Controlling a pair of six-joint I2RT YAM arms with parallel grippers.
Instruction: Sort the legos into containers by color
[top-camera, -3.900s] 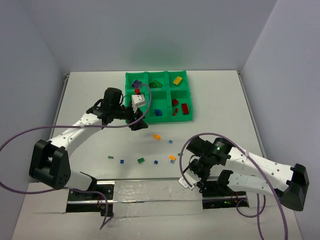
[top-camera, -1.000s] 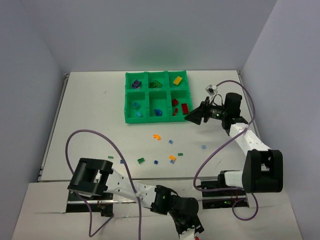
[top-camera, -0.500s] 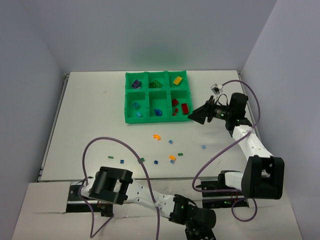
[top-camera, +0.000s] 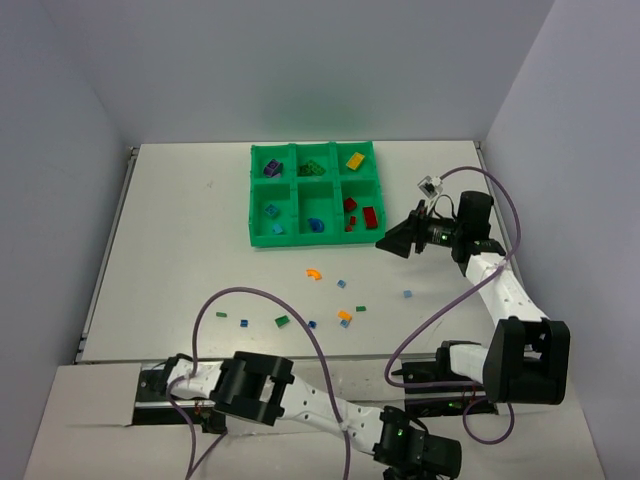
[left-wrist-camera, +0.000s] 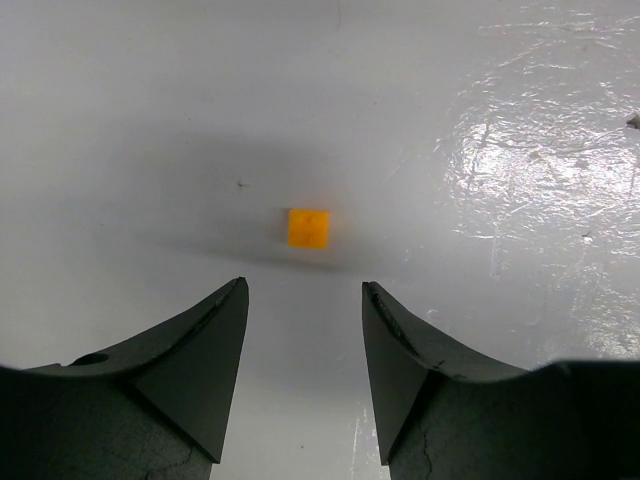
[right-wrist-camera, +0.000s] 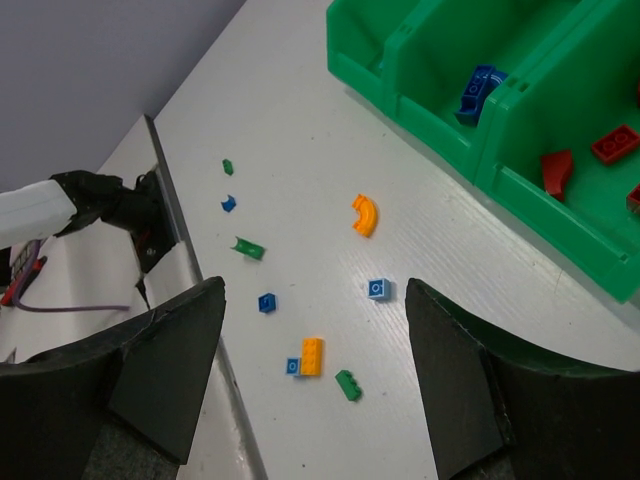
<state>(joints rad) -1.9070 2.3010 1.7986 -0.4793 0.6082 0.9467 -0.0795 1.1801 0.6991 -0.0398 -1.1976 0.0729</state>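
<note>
The green tray stands at the back middle of the table, with purple, green, yellow, light blue, blue and red legos in its compartments. Several loose legos lie in front of it, among them an orange curved piece and an orange brick. My right gripper is open and empty, just right of the tray's front right corner. In the right wrist view it looks over the orange curve and orange brick. My left gripper is open above a tiny orange square.
The left arm is folded low along the near edge, off the table's front. In the right wrist view the tray fills the upper right and the table's near rail runs at left. Walls close in the table at left, back and right.
The left arm has swung from the tray's left side down to the near edge and kept sliding right. The right arm has come up beside the tray and shifted slightly.
</note>
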